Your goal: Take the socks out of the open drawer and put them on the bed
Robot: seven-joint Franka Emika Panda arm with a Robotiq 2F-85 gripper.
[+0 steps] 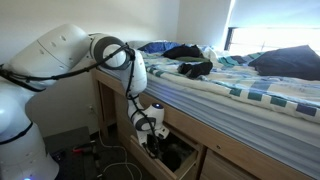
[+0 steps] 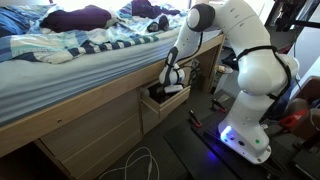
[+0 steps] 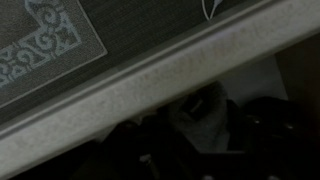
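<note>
You are working with one arm (image 1: 60, 60) carrying one gripper (image 1: 150, 130), and one bed (image 1: 250, 100) is filling both exterior views. One drawer (image 2: 165, 100) is standing open beneath it. In the wrist view one pale sock (image 3: 200, 110) is showing among dark fabric (image 3: 120, 150), whose pieces are blurring together beyond counting. On the bed at least two dark garments (image 1: 190, 68) are lying, and one dark pillow (image 1: 285, 62) is resting farther along.

White arm (image 1: 58, 52), blue-and-white striped bedspread (image 1: 232, 90), pale wood drawer (image 2: 166, 104), black garment (image 1: 192, 68)
</note>
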